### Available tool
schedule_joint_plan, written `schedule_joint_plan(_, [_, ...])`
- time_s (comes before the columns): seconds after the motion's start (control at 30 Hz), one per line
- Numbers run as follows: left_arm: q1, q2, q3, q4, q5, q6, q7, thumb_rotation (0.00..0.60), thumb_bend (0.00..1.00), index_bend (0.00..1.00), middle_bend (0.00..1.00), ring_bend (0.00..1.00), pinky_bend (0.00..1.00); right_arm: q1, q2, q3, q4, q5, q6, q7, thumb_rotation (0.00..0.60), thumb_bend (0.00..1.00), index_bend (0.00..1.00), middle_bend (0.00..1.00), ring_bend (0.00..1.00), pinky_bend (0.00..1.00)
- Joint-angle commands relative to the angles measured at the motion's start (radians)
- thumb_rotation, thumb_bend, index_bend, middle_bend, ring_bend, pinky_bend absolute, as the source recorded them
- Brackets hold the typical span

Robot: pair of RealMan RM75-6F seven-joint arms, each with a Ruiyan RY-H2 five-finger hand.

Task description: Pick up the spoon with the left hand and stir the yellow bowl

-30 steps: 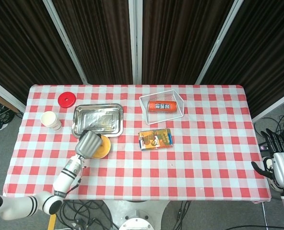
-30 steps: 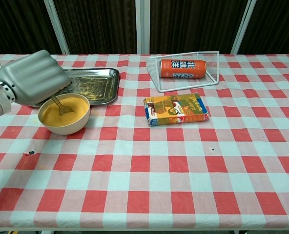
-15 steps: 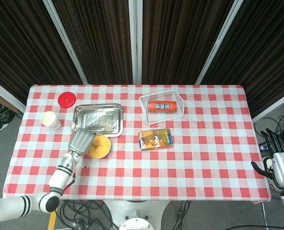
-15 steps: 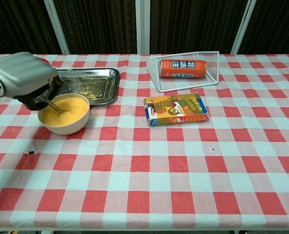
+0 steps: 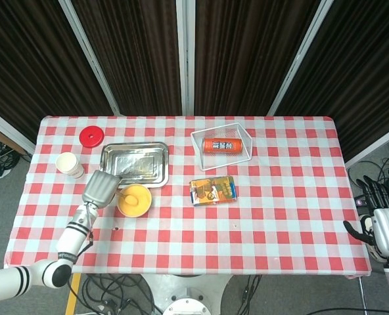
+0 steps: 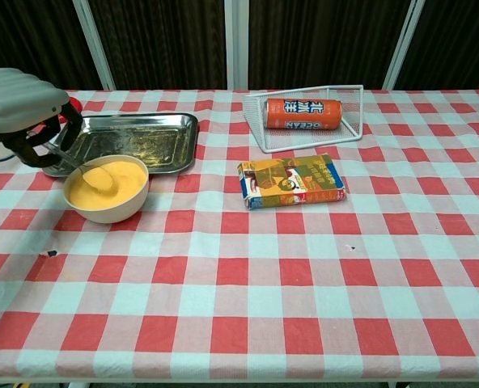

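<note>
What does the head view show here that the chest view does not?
Only the head view shows the right hand idle off the table's right edge, the whole red lid and the paper cup. Both views show the spoon plainly, its bowl end dipped in the yellow contents. Both show the left hand holding the spoon over the yellow bowl, the metal tray, the snack box and the can in the wire basket.

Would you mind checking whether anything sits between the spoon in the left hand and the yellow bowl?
Nothing visible does. The left hand grips the spoon, whose tip already reaches into the yellow bowl. The metal tray lies behind the bowl, out of the way.
</note>
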State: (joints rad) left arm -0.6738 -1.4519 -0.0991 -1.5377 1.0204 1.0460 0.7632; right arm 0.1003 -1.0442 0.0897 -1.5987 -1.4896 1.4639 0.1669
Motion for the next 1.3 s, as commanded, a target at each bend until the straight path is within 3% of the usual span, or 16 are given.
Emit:
schedule_joint_plan(0.03, [-0.007,0.003,0.005,-0.007,-0.002,-0.001,0.012,0.6,0.42,0.66,0.91,0.88,0.95,-0.001,0.001,0.0,-0.002,0.0,0.001,-0.001,0.6,0.16,0.0,0.0,0.0,0.0])
schedule_joint_plan(0.13, [-0.016,0.001,0.02,0.001,0.03,0.029,0.066,0.6,0.42,0.66,0.91,0.88,0.95,-0.002,0.002,-0.001,-0.003,-0.001,0.004,-0.002,0.6,0.16,0.0,0.0,0.0,0.0])
schedule_joint_plan(0.27, [-0.023,-0.03,0.052,0.043,0.116,0.135,0.231,0.6,0.42,0.66,0.91,0.88,0.95,-0.002,0.002,-0.001,-0.005,-0.002,0.003,-0.004,0.6,0.16,0.0,0.0,0.0,0.0])
schedule_joint_plan(0.67, [-0.018,-0.104,0.125,0.098,0.279,0.255,0.542,0.6,0.42,0.66,0.91,0.88,0.95,-0.004,0.003,-0.001,-0.007,-0.006,0.008,-0.003,0.6,0.16,0.0,0.0,0.0,0.0])
schedule_joint_plan(1.07, [-0.009,-0.144,0.088,0.046,0.211,0.269,0.781,0.6,0.43,0.66,0.91,0.88,0.95,-0.007,0.004,-0.003,-0.006,-0.009,0.013,0.001,0.6,0.16,0.0,0.0,0.0,0.0])
schedule_joint_plan(1.3, [-0.008,-0.163,0.055,-0.01,0.167,0.299,0.86,0.6,0.43,0.67,0.91,0.89,0.95,-0.009,0.007,-0.003,-0.006,-0.01,0.017,0.004,0.6,0.16,0.0,0.0,0.0,0.0])
